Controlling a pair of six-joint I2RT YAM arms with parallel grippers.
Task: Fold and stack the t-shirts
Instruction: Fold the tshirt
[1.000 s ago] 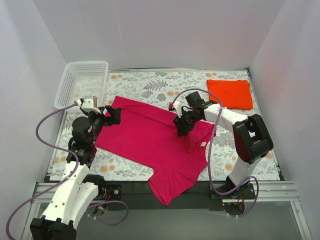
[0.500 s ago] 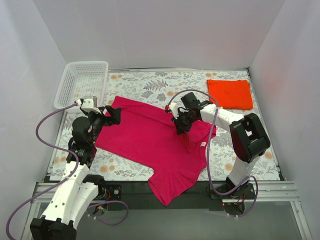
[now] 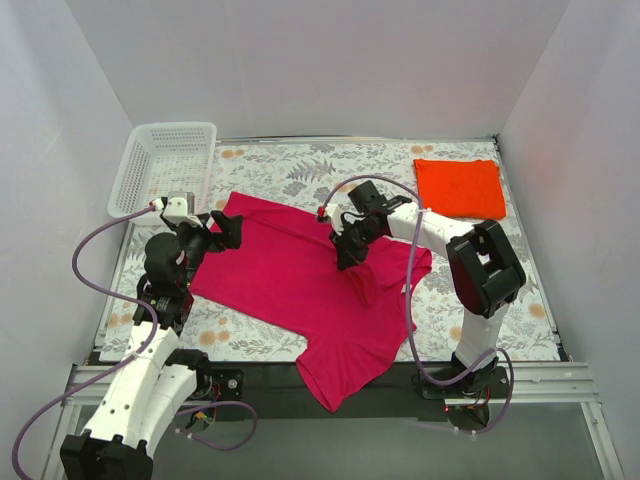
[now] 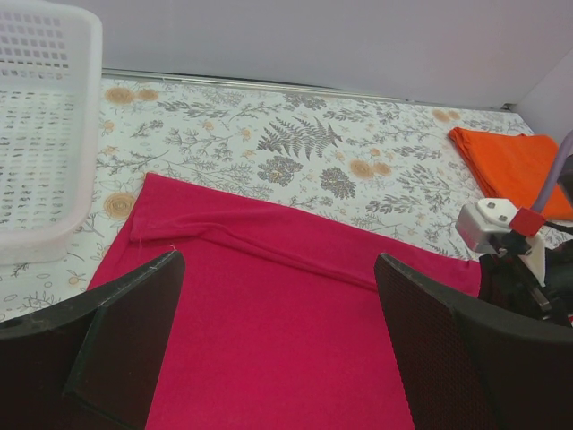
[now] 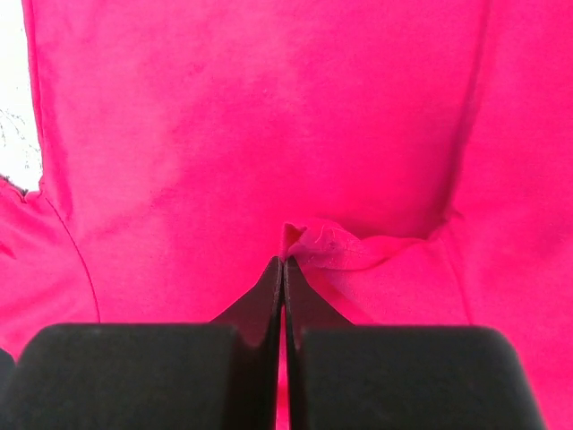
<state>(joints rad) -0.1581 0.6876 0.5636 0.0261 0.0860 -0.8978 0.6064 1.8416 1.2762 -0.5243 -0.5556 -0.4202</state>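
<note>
**Item 1, upper left of the overhead frame:** basket (image 3: 172, 127). White plastic lattice, rigid, standing at the far left corner of the floral worktop (image 3: 290, 170). Not part of the job.

**Item 2, left of centre:** my left tool (image 4: 277, 269). Fingers spread wide and empty, poised above the left end of the magenta cloth.

**Item 3, centre:** magenta t-shirt (image 3: 290, 280). Thin matte knit, lying mostly flat and skewed on the worktop, with one corner lapping over the near edge at bottom centre. I judge it light, limp and not slippery. It should drape and drag rather than hold a shape, so I would take it at a hem, a shoulder or a pinched ridge, not the flat middle.

**Item 4, right of centre:** my right tool (image 5: 283, 264). Fingers pressed together on a small raised pucker of the magenta cloth.

**Item 5, upper right:** orange t-shirt (image 3: 460, 188). The same soft cloth, lying as a flat folded rectangle, well apart from the magenta one.
</note>
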